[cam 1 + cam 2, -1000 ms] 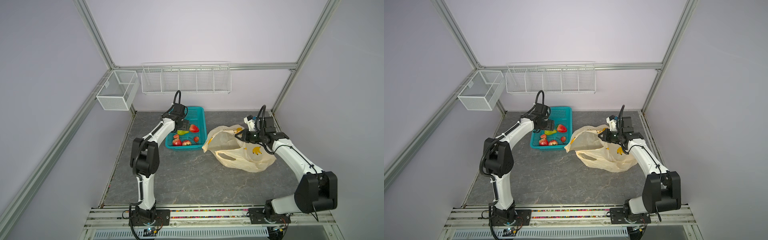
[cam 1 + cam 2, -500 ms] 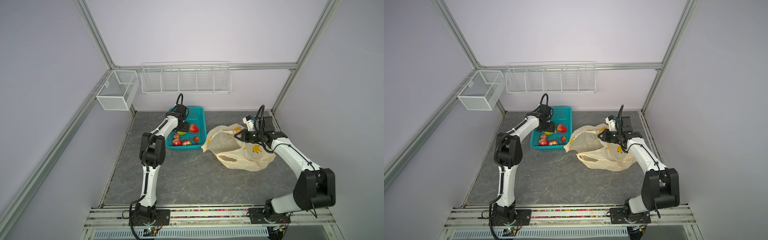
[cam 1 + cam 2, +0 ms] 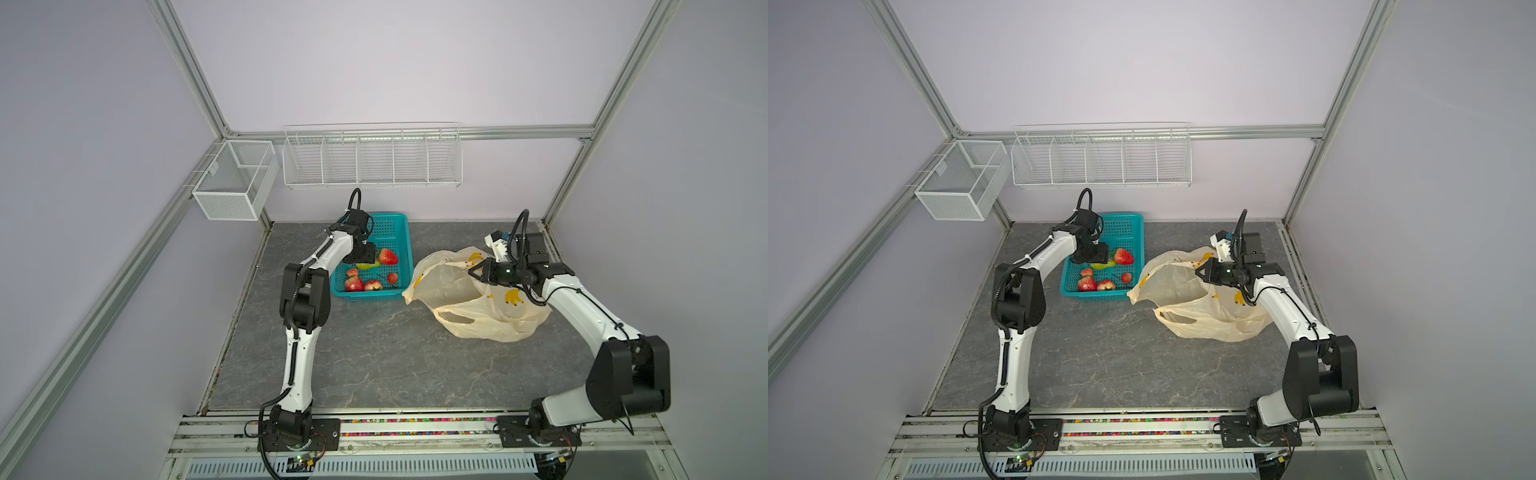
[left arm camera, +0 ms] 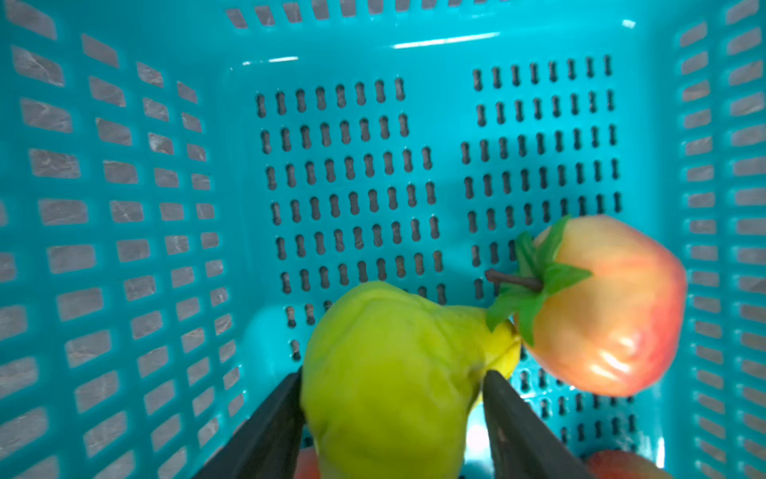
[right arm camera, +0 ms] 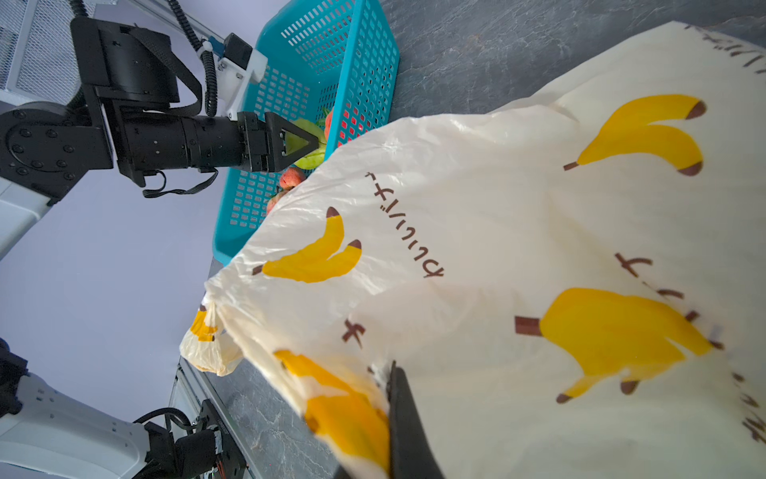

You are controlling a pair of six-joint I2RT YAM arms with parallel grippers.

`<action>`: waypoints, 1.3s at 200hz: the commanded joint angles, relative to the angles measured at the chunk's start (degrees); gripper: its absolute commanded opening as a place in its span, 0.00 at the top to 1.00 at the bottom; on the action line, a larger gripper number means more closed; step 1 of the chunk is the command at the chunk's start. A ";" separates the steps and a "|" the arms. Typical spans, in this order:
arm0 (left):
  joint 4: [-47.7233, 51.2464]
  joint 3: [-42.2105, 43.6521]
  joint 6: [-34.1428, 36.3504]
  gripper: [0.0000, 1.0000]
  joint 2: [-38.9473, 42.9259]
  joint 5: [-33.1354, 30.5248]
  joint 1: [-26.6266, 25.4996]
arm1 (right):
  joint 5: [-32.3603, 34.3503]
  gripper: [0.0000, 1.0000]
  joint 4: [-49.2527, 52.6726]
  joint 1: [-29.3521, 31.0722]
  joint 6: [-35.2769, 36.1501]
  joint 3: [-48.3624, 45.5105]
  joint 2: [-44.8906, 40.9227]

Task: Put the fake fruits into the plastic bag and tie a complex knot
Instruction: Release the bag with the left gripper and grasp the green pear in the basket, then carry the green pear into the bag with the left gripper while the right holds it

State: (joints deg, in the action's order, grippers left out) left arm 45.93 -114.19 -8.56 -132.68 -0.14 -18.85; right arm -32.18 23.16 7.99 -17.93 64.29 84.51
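At centre frame of both top views, the teal perforated plastic basket [image 3: 390, 226] is seen w/ the fake fruits inside: a large red-and-yellow glossy peach-like fruit, approx. four smaller red-pink plastic fruits [image 3: 354, 284] and a yellow-green pear-shaped plastic fruit [image 4: 398, 356]. To its right, the thin translucent pale-yellow plastic bag [image 3: 490, 320] is laid on the grey stone-pattern tabletop [image 3: 374, 353], mouth turned toward the basket. No fruit is made out inside it. So progress is judged early: bag opened, first pick under way, nothing transferred. All transfers and the knot of the two handles are left.

L arm: stretched up-frame from its base at lower centre-left, elbow raised, wrist dipped into the basket. The jaws of the left gripper [image 4: 392, 375] are closing at both flanks of the pear, i.e. not yet clamped on it. Whether it is lifted off the basket floor cannot be told.

R arm: folded up from lower right, forearm angled toward centre-right, wrist levelled toward the basket. The right gripper [image 3: 472, 272] is closed tight on the bag's upper rim, by which the mouth is held up and open.
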 commanded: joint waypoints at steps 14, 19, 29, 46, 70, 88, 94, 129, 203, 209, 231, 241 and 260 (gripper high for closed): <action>-0.45 -2.15 -1.18 0.41 -2.16 1.78 0.23 | 0.11 0.93 0.62 0.08 1.47 0.88 1.09; -0.41 -2.17 -1.26 0.43 -2.13 2.00 0.24 | 0.26 0.93 0.66 0.10 1.43 0.92 1.02; -0.33 -2.11 -1.63 0.46 -1.97 2.12 0.27 | 0.33 0.93 0.75 0.14 1.43 0.92 0.96; -0.71 -1.58 -2.21 0.51 -1.04 2.38 0.23 | 0.30 0.93 0.74 0.07 1.41 0.88 0.78; -2.89 0.94 -3.66 0.57 1.37 2.94 0.23 | 0.33 0.93 0.83 0.13 1.24 0.83 0.66; -5.07 3.65 -5.10 0.62 3.96 2.77 0.27 | 0.37 0.93 0.79 0.05 1.08 0.75 0.48; -5.93 4.75 -5.59 0.63 5.04 2.58 0.29 | 0.37 0.93 0.77 0.10 1.00 0.75 0.40; -10.84 12.34 -8.34 0.69 12.94 -0.65 0.23 | 0.28 0.93 -0.27 0.10 -0.48 -0.02 -0.26; -27.22 43.61 -14.41 0.74 49.29 0.80 -4.18 | 1.67 0.93 -5.18 0.57 -6.81 -2.68 -0.95; -27.85 45.09 -14.29 0.74 52.49 -0.34 -6.42 | 1.68 0.93 -5.21 0.75 -6.85 -2.68 -0.91; -28.35 48.41 -12.79 0.74 59.60 -4.96 -16.27 | 1.31 0.93 -5.18 1.15 -7.05 -2.35 -0.34; -28.33 49.16 -11.76 0.75 60.81 -6.69 -20.80 | 1.03 0.93 -4.99 1.23 -7.03 -2.24 -0.14; -28.32 48.93 -9.43 0.75 60.16 -9.90 -28.08 | 0.94 0.93 -4.38 1.28 -6.78 -1.76 0.07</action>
State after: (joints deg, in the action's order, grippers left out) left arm 18.81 -66.50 -20.32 -71.35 -4.16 -40.71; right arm -30.92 19.35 8.91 -24.05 62.43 84.77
